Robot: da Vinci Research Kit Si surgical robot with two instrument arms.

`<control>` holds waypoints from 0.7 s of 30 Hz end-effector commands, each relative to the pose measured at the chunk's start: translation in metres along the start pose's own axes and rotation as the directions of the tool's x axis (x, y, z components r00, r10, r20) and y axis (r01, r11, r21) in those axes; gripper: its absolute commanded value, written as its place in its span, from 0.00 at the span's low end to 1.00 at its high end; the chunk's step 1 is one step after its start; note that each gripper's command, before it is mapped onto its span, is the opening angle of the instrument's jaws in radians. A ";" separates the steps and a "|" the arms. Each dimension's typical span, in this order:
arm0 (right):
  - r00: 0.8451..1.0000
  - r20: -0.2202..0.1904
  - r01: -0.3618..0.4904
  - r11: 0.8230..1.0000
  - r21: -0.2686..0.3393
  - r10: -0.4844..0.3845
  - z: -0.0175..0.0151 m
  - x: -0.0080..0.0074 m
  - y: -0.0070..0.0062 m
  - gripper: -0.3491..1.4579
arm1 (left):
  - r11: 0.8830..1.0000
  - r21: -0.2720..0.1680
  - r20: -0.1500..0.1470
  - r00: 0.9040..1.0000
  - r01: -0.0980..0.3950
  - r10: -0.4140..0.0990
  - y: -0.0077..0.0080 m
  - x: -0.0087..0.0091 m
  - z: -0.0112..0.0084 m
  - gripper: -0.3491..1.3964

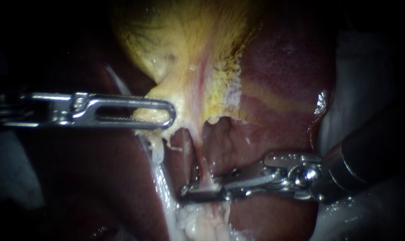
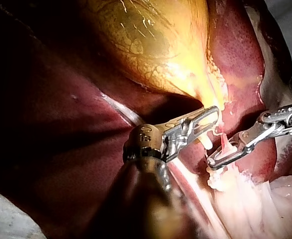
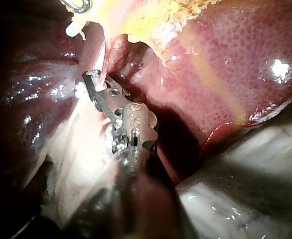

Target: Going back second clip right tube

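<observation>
Two instruments lie over the liver (image 1: 282,71). The end effector of the left instrument (image 1: 164,114) is closed on the lower edge of the gallbladder (image 1: 184,44). The end effector of the right instrument (image 1: 189,193) is slightly open, astride the pinkish right tube (image 1: 205,172) below the gallbladder.

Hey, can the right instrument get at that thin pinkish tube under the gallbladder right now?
Probably yes. The right instrument has its tool right at the pinkish tube, with nothing between them. The left instrument holds the gallbladder away, so the tube stands bare.
</observation>
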 end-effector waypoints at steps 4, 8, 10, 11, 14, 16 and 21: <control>0.999 -0.002 0.032 0.999 0.003 -0.032 -0.0002 0.0001 -0.0002 0.00 | 1.000 0.000 0.000 1.000 0.000 0.000 0.0001 0.0000 0.0000 0.00; 0.966 -0.029 0.256 0.966 -0.032 -0.256 -0.0001 0.0002 -0.0002 0.34 | 1.000 0.001 -0.001 1.000 -0.001 0.001 0.0003 0.0000 0.0000 0.00; 0.946 -0.033 0.319 0.944 -0.088 -0.323 0.0000 0.0002 -0.0002 0.45 | 1.000 0.001 -0.001 1.000 -0.001 0.001 0.0003 0.0000 0.0000 0.00; 0.938 -0.033 0.339 0.935 -0.107 -0.344 0.0000 0.0002 -0.0002 0.47 | 1.000 0.001 -0.001 1.000 -0.001 0.001 0.0003 0.0000 0.0000 0.00; 0.921 -0.027 0.381 0.914 -0.137 -0.388 -0.0002 0.0000 -0.0003 0.47 | 1.000 0.001 -0.001 1.000 -0.001 0.001 0.0004 0.0001 0.0000 0.00; 0.916 -0.025 0.393 0.909 -0.140 -0.400 -0.0004 -0.0002 -0.0005 0.47 | 1.000 0.001 -0.001 1.000 -0.001 0.001 0.0004 0.0001 -0.0001 0.00; 0.904 -0.016 0.425 0.900 -0.092 -0.428 -0.0012 -0.0008 -0.0009 0.47 | 1.000 0.001 -0.001 1.000 -0.002 0.002 0.0004 0.0001 -0.0001 0.00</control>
